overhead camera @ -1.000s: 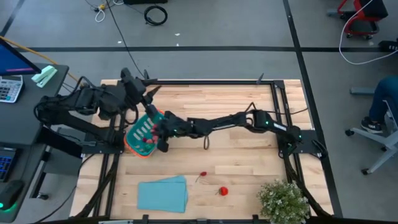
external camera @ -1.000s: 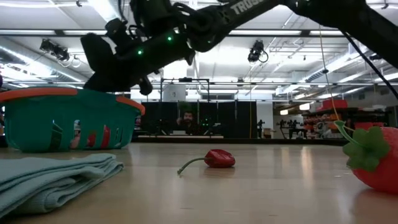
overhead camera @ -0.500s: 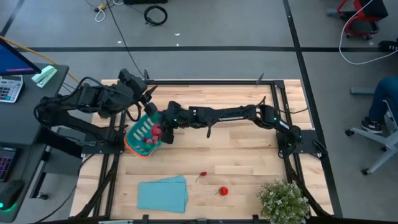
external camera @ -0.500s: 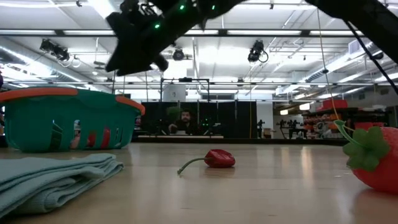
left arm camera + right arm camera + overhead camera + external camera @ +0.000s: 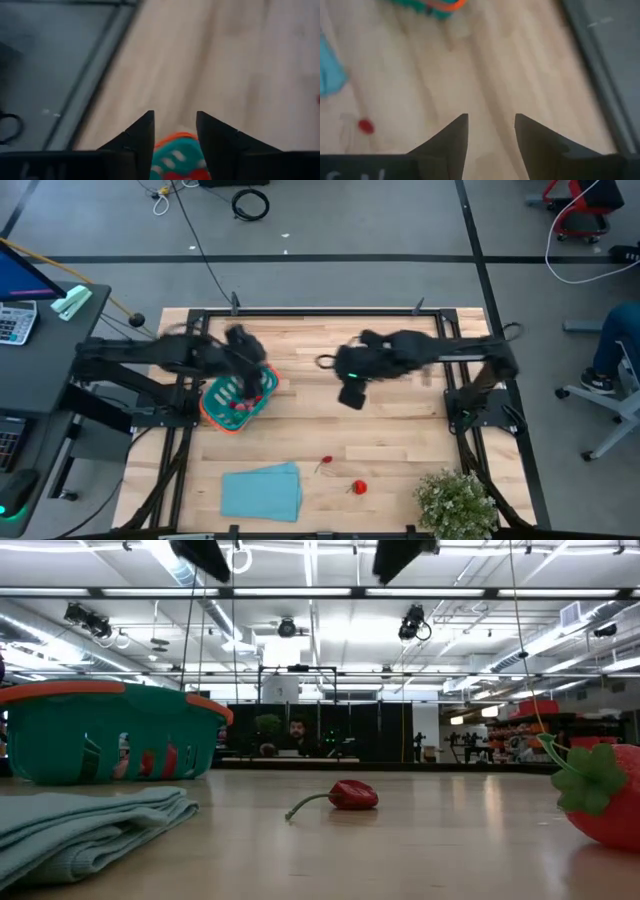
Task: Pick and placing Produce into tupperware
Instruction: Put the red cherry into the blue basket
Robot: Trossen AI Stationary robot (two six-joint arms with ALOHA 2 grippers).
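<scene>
The right tool (image 5: 352,394) hangs above the bare middle of the counter (image 5: 400,430), its fingers parted and holding nothing, well apart from the tub (image 5: 237,396) at the counter's left side. The left tool (image 5: 173,131) hovers right over the tub's orange rim, also spread and empty. Some red pieces already lie inside the tub, showing through its slots in the low view. Two pieces are still out near the front edge: a small red pepper (image 5: 326,464) with a stem and a strawberry (image 5: 359,487), near the blue cloth (image 5: 262,491). I judge this a between-picks step; next the left tool must descend on the pepper and close around it.
</scene>
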